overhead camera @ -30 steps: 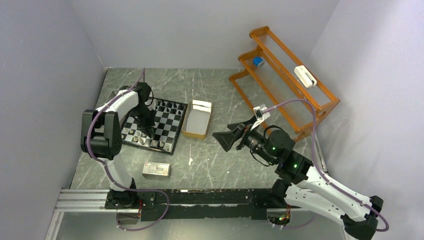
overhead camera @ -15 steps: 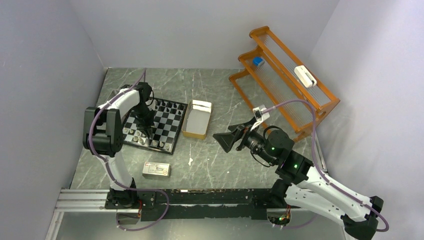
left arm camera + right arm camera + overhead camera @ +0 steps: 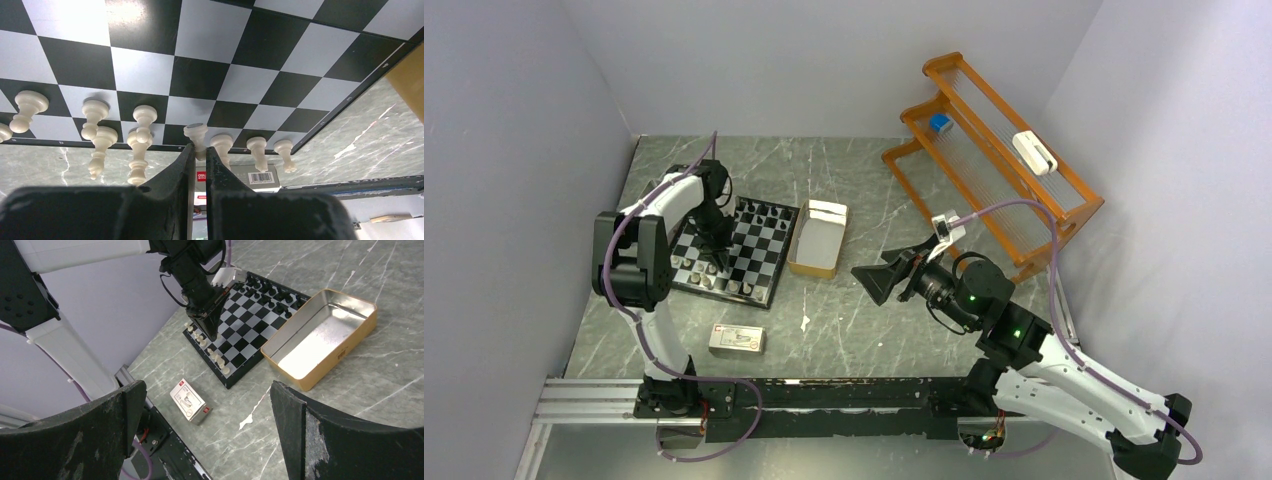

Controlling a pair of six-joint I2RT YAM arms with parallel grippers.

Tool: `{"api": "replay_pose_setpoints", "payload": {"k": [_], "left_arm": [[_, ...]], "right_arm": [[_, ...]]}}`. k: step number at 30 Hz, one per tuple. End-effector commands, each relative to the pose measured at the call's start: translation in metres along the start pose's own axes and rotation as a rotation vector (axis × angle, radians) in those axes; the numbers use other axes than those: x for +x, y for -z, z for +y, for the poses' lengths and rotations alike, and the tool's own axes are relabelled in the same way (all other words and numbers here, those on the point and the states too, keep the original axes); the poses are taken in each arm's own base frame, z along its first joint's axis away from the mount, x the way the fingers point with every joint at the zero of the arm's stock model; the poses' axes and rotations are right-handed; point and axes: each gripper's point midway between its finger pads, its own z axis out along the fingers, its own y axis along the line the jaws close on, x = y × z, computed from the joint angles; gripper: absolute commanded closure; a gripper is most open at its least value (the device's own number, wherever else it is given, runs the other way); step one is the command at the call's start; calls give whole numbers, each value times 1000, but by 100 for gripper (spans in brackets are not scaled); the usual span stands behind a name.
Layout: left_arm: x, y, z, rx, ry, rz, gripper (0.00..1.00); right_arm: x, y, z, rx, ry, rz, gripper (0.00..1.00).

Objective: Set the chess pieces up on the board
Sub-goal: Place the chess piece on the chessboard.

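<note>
left claw (image 3: 198, 150) pinching white piece (image 3: 195, 131) at board (image 3: 200, 75) edge, right claw (image 3: 879, 280) wide open

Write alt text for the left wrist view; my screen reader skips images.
The left end effector is closed on a white chess piece in the edge row of the board. Other white pieces stand alongside, with table and carton beyond.

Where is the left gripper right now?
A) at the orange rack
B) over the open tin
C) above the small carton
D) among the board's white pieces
D: the left gripper is pinched on a white piece by the robot-side edge of the board.
</note>
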Motion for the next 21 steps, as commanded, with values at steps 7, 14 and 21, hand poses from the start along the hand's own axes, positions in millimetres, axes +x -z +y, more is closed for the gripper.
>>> {"api": "replay_pose_setpoints", "payload": {"k": [7, 14, 21], "left_arm": [[9, -7, 8, -48, -12, 49, 89], [9, -10, 12, -68, -12, 58, 88], [6, -12, 13, -76, -11, 67, 86]], "right_arm": [[-6, 2, 1, 2, 0, -17, 0], [-5, 0, 0, 4, 6, -14, 0], [-5, 0, -2, 12, 6, -17, 0]]}}
